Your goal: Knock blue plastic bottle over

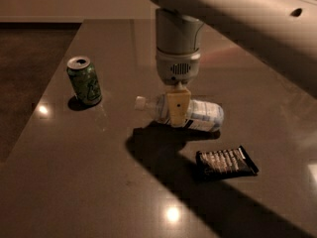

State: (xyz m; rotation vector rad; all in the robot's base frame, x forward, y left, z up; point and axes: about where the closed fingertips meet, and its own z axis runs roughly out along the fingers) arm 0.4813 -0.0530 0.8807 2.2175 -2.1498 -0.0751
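The blue plastic bottle is tipped almost onto its side on the dark table, its white cap pointing left towards the can. My gripper hangs straight down from the arm, over the bottle's middle and in front of it in the camera view. It hides part of the bottle's body. I cannot tell whether it touches the bottle.
A green soda can stands upright to the left of the bottle. A black snack packet lies flat to the front right of the bottle. The table's left edge runs close beside the can.
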